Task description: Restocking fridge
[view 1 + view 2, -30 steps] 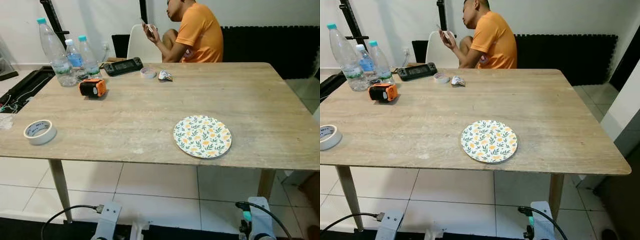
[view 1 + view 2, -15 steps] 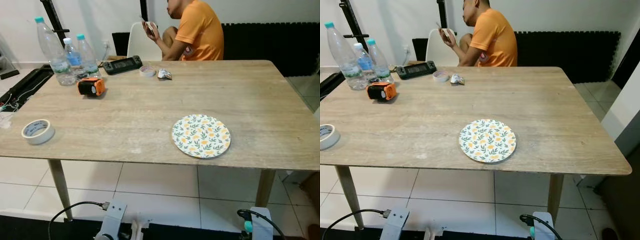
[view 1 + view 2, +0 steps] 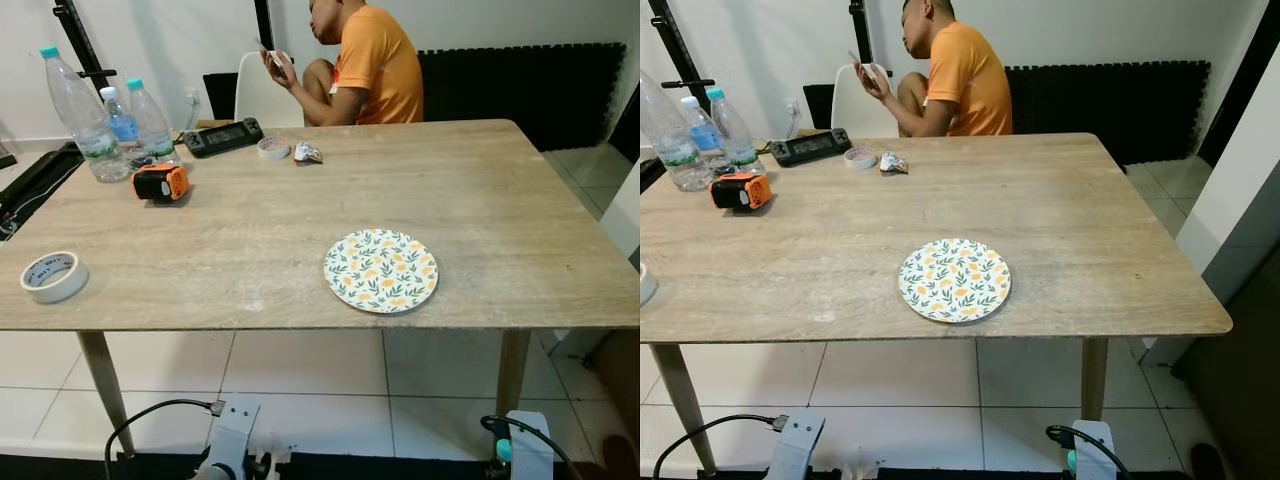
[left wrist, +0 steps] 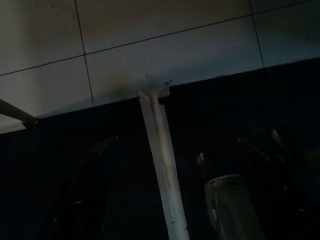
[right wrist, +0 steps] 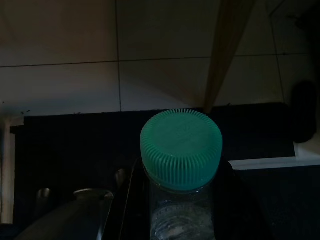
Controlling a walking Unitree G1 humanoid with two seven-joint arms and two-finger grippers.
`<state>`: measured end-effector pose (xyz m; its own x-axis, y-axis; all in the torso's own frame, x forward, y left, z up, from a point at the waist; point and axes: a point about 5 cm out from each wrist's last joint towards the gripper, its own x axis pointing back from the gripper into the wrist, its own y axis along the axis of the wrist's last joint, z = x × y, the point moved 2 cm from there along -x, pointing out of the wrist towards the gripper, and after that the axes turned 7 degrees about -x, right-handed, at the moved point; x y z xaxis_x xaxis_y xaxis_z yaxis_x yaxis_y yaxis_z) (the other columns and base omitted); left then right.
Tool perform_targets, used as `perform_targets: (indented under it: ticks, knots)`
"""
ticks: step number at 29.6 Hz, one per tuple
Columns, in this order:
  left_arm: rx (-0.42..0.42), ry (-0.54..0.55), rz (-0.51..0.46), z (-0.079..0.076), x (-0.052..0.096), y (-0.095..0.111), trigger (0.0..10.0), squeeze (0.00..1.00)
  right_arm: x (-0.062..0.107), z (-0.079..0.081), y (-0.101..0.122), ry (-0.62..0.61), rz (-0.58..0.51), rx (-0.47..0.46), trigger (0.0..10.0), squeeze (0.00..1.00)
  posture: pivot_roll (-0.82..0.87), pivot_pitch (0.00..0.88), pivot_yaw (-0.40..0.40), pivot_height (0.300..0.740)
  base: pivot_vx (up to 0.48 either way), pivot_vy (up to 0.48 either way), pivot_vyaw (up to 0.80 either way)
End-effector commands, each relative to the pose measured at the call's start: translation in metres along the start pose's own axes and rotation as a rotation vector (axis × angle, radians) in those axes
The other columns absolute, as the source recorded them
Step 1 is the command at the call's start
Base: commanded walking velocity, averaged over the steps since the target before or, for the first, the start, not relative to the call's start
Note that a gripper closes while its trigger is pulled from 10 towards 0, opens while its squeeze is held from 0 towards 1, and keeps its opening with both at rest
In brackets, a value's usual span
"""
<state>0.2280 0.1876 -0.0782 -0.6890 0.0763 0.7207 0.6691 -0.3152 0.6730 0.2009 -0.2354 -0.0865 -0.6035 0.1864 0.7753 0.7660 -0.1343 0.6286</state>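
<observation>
Right wrist view is showing the right gripper (image 5: 175, 200) clasping a green-capped bottle (image 5: 181, 150) over dark floor; left gripper's (image 4: 165, 200) fingers, can't tell. Floral plate (image 3: 381, 270) is sitting near the table's front edge, bottles (image 3: 95, 115) at ten o'clock.

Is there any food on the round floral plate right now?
No, the round floral plate lies bare on the wooden table, showing only its printed pattern.

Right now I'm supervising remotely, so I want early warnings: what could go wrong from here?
1. The clear plastic bottle with the green ribbed cap hangs in the right gripper below the table; it might knock the light wooden table edge when raised.
2. The round floral paper plate lies near the table's front edge and could be swept off.
3. A person in an orange shirt sits across the table; keep reaches short.
</observation>
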Motion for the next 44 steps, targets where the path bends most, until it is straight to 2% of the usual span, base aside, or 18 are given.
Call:
perform_targets:
  ticks: [1,7,12,19,24,28,33,38,39,44]
  knots:
    - [-0.019,-0.009,0.025,-0.004,0.001,-0.005,10.0,0.0,-0.001,0.002,0.002,0.001,-0.003,-0.002,10.0,0.0,-0.12,0.092,-0.008,0.74,0.0,-0.48,0.0]
    - [-0.028,-0.008,0.033,-0.004,0.001,-0.006,10.0,0.0,-0.001,0.003,0.004,0.003,-0.006,0.001,10.0,0.0,-0.12,0.09,-0.006,0.74,0.0,-0.48,0.0]
    - [0.006,0.004,0.027,-0.006,0.0,-0.005,10.0,0.0,-0.002,-0.001,0.007,0.0,-0.007,0.005,10.0,0.0,-0.13,0.096,0.0,0.74,0.0,0.0,0.0]
    - [-0.017,-0.025,0.019,-0.012,-0.002,0.001,10.0,0.0,-0.001,-0.011,0.009,-0.019,-0.005,0.014,10.0,0.0,-0.15,0.109,0.022,0.74,0.0,0.0,0.0]
    - [-0.026,-0.036,0.014,-0.013,-0.003,0.002,10.0,0.0,-0.001,-0.012,0.01,-0.018,-0.008,0.027,10.0,0.0,-0.16,0.109,0.015,0.74,0.0,0.0,0.0]
    - [-0.007,-0.026,0.001,-0.011,-0.002,0.003,10.0,0.0,-0.001,-0.007,0.007,0.014,0.01,0.086,10.0,0.0,-0.16,0.096,-0.023,0.74,0.0,0.0,0.0]
    - [0.009,-0.021,-0.006,-0.015,0.0,-0.002,10.0,0.0,-0.001,-0.006,0.004,0.023,0.027,0.094,10.0,0.0,-0.11,0.069,-0.068,0.74,0.0,0.0,0.0]
    - [0.042,-0.011,0.003,-0.017,0.002,-0.008,10.0,0.0,-0.001,0.0,-0.001,0.047,0.044,0.109,10.0,0.0,-0.11,0.056,-0.056,0.74,0.0,0.0,0.0]
    - [0.042,0.0,0.001,-0.015,0.002,-0.009,10.0,0.0,-0.001,0.009,-0.002,0.061,0.048,0.101,10.0,0.0,-0.09,0.045,-0.071,0.74,0.0,0.0,0.0]
    - [0.063,0.04,-0.022,-0.004,0.001,-0.001,10.0,0.0,-0.002,0.019,-0.004,0.083,0.063,0.102,10.0,0.0,-0.06,0.032,-0.08,0.74,0.0,0.0,0.0]
